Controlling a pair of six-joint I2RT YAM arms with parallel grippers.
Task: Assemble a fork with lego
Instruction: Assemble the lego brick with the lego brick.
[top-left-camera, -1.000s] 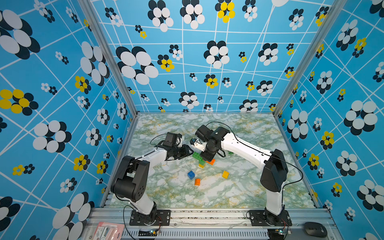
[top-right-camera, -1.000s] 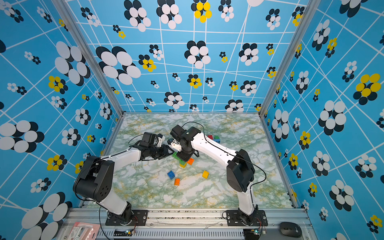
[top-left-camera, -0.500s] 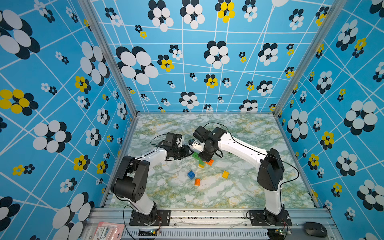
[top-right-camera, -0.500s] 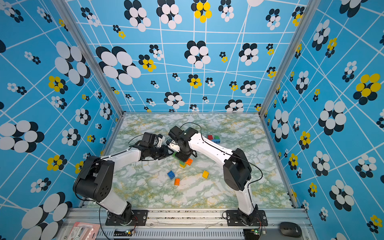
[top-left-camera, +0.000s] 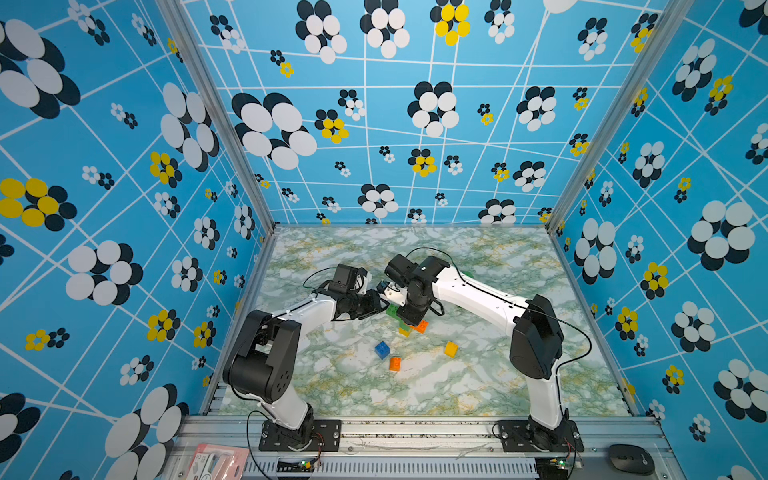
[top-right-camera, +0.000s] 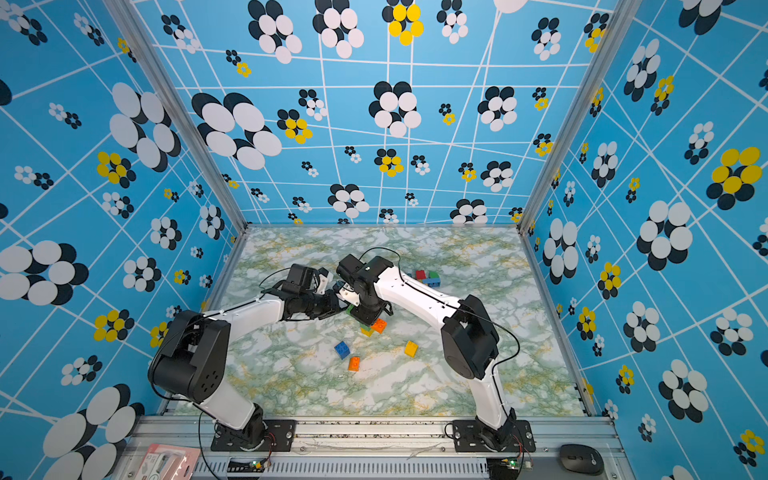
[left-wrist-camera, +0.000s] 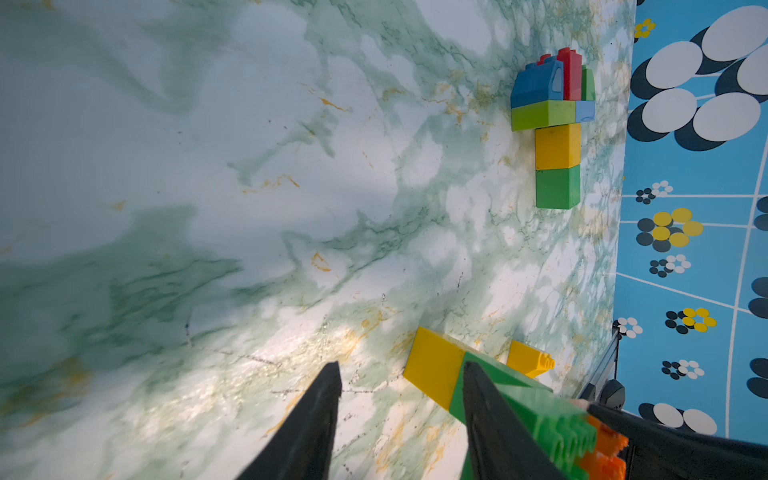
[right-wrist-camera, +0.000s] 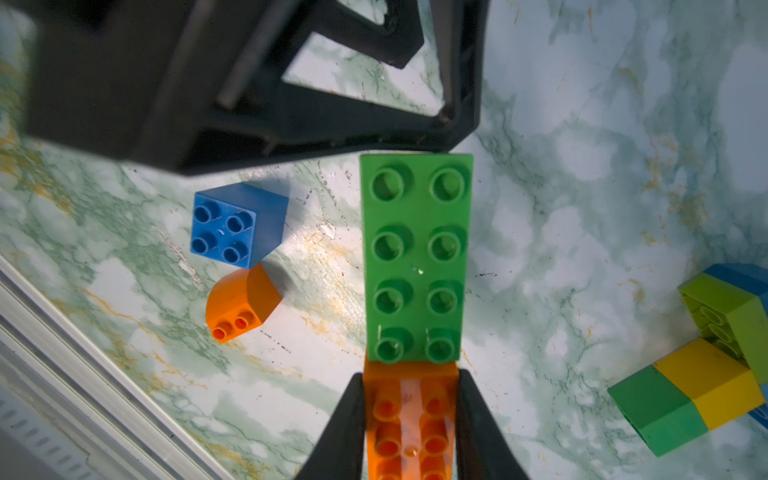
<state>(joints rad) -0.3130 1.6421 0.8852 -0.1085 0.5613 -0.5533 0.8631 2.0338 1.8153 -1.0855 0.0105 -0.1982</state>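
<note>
The right arm has swung slightly toward the left arm. The right gripper (right-wrist-camera: 409, 376) is clamped on an orange brick (right-wrist-camera: 411, 419) joined to a long green brick (right-wrist-camera: 415, 257), with a yellow brick (left-wrist-camera: 432, 370) at the far end. The left gripper (left-wrist-camera: 400, 368) is parted and holds nothing, and the green brick lies just outside one of its fingers. Three loose pieces lie nearer the front: one blue brick (top-left-camera: 382, 349), one small orange brick (top-left-camera: 395, 363) and one small yellow brick (top-left-camera: 450, 348). One built cluster (top-right-camera: 426, 277) lies farther back. Open table (top-left-camera: 457, 395) stretches to the front rail.

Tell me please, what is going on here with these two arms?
The right gripper is shut on an orange brick that is joined to a long green brick. The left gripper is open close to that piece and holds nothing. A partly built stack lies apart. A blue brick and a small orange brick lie loose.
</note>
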